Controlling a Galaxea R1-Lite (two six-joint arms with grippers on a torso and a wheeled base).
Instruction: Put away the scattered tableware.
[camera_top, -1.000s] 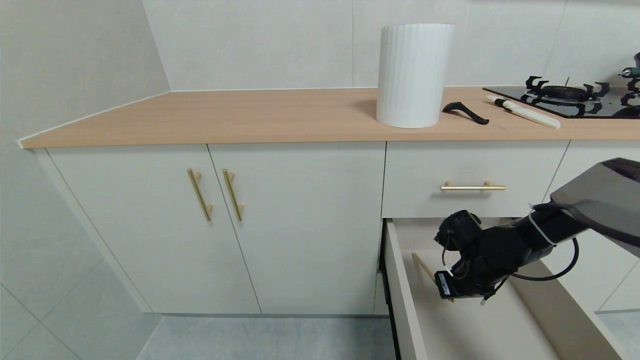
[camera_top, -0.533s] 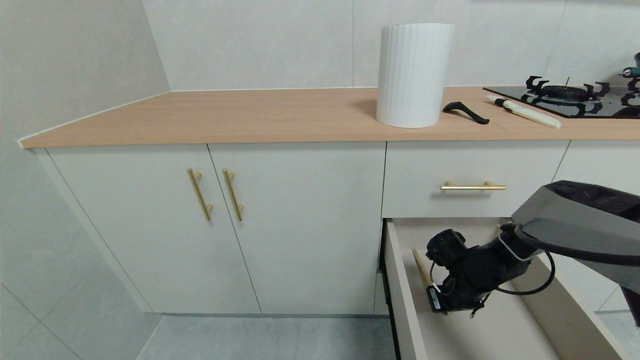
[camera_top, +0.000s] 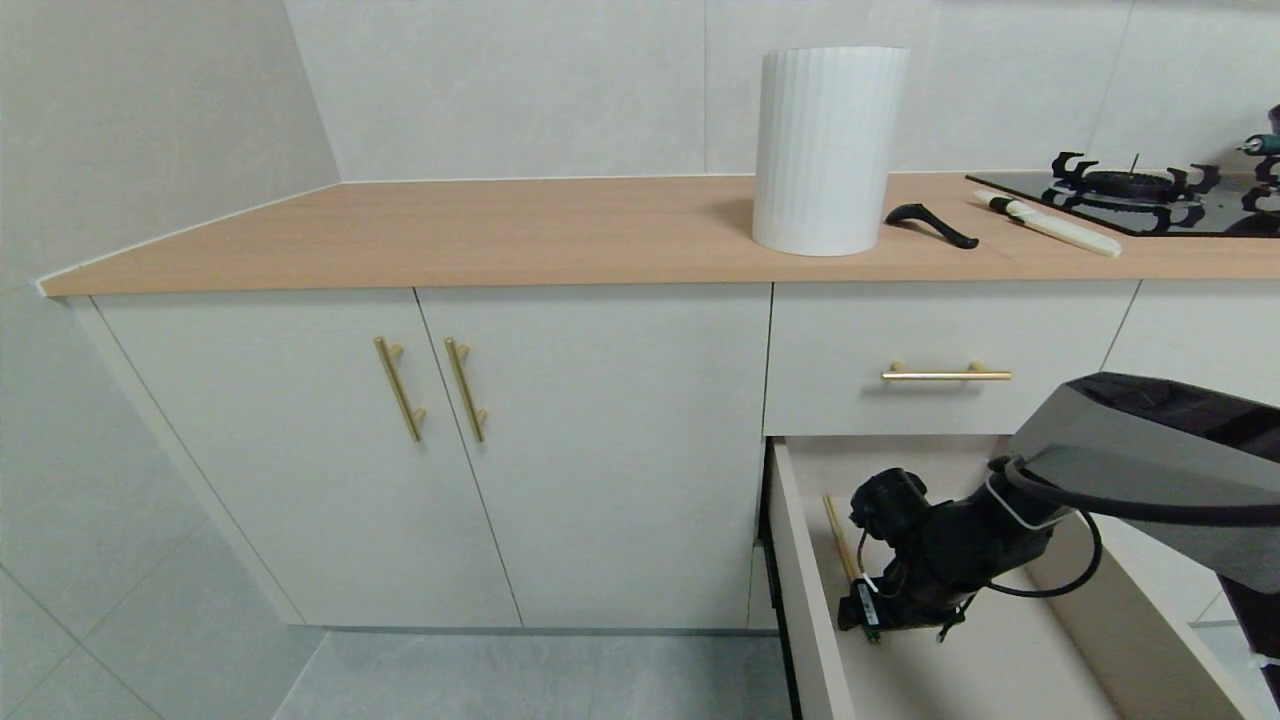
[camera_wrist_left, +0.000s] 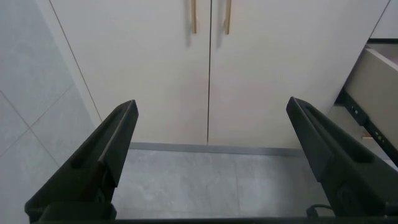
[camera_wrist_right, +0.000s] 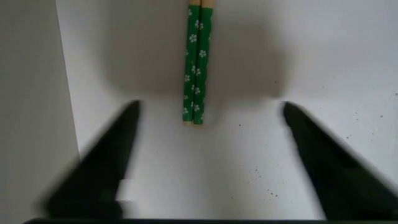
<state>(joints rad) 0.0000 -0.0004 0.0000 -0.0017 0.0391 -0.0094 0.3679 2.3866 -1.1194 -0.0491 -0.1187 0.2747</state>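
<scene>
The right arm (camera_top: 1130, 450) slants down into the open drawer (camera_top: 805, 610), wrist bent toward the drawer's left wall; the right hand (camera_top: 862, 612) hangs low over the drawer floor, fingers spread wide and gripping nothing; the green-ended chopsticks (camera_wrist_right: 196, 68) lie side by side on that floor beside the left wall, their near end between the fingertips, touching neither; the left hand (camera_wrist_left: 210, 106), equally wide and empty, faces the cabinet doors (camera_wrist_left: 267, 62); on the worktop (camera_top: 450, 230) are a white ribbed cylinder (camera_top: 825, 150), a white knife (camera_top: 1045, 222) and a black curved utensil (camera_top: 930, 222).
</scene>
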